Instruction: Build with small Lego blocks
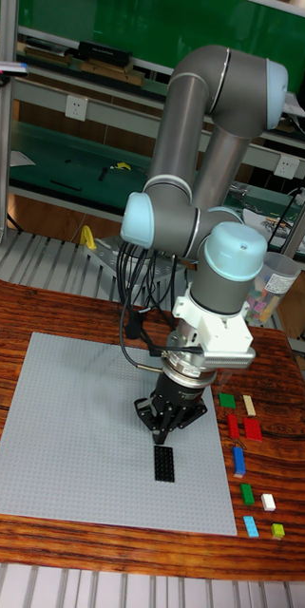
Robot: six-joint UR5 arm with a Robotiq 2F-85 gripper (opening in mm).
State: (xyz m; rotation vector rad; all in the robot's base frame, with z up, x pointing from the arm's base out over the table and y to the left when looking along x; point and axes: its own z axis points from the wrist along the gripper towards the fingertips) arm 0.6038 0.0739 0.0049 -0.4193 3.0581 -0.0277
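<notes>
Tall fixed view: my tool [162,435] low over the grey baseplate [66,427] at frame centre, directly above the black brick [163,463]; finger state I cannot tell. Spare bricks [246,429] lie right on the bench [38,304]. Risk: a slightly skewed press could leave studs unseated

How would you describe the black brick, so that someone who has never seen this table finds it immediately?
Start from the grey baseplate on the wooden table. Near its right edge, directly under the gripper, lies the black brick. It is the only brick on the plate; the coloured bricks lie beside the plate on the wood.
</notes>
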